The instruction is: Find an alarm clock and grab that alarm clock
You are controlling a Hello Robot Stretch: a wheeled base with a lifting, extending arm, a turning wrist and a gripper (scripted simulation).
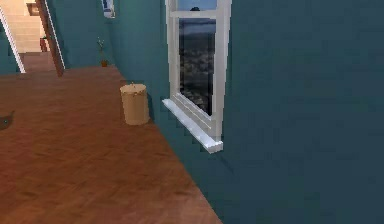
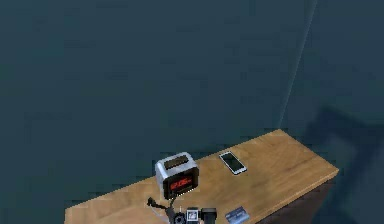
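A small grey alarm clock point(image 2: 177, 173) with a dark face and red digits stands on a wooden tabletop point(image 2: 290, 170) against a teal wall. Just below it, at the arm side view's bottom edge, my gripper point(image 2: 158, 205) shows as a dark body with thin fingers, left of the small white marker squares point(image 2: 208, 214). The clock rests on the table right behind the gripper's far end, so I cannot tell whether the gripper holds anything, or whether it touches the clock.
A white phone point(image 2: 233, 161) lies flat on the table right of the clock. Ahead, a tan cylindrical bin point(image 1: 134, 103) stands on the wooden floor point(image 1: 80, 150) beside a white-framed window point(image 1: 198, 60) in the teal wall. A doorway point(image 1: 35, 35) opens at the far left.
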